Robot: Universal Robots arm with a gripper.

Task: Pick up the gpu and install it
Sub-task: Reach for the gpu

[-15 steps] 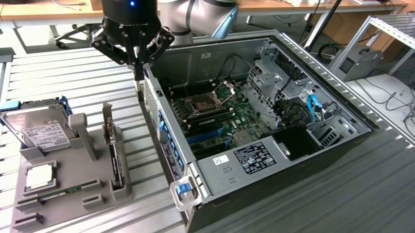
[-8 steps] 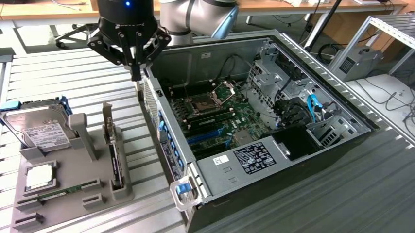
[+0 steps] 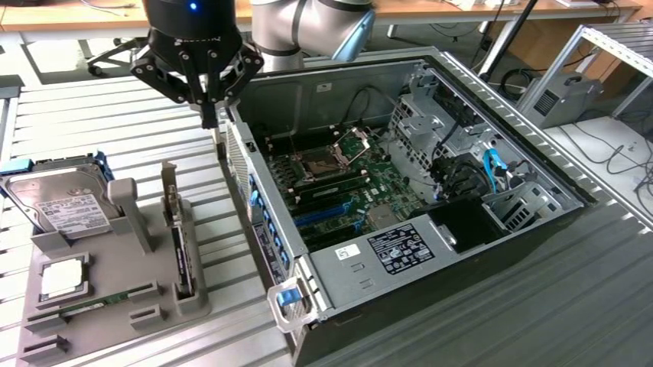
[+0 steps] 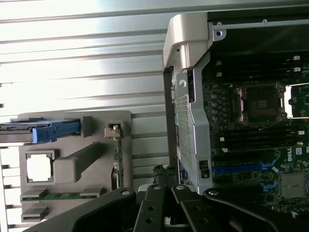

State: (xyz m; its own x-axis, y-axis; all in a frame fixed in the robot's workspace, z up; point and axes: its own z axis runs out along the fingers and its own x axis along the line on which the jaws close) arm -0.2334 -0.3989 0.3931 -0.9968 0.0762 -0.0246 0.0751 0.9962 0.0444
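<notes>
The grey jointed robot arm (image 3: 306, 27) reaches down beside the open grey metal computer case (image 3: 337, 267). Its black linkage gripper (image 3: 210, 115) points straight down just outside the case's rear corner. The gripper's fingers are pressed fully together with nothing between them.

The gpu (image 3: 182, 245), a thin card with a long silver end bracket, stands on edge in a slot of the grey moulded holder (image 3: 122, 321). This holder lies beside the case, and the card is well apart from the gripper.

White lettering that looks like Dell shows on the green motherboard (image 4: 251, 159) inside the case. The black-and-white label (image 3: 400, 252) on the case's power supply cannot be read.

The holder also carries a silver hard drive (image 3: 61, 206) with a white label in a blue caddy, a square silver processor (image 3: 63, 277) and a narrow green memory stick (image 3: 102, 306).
</notes>
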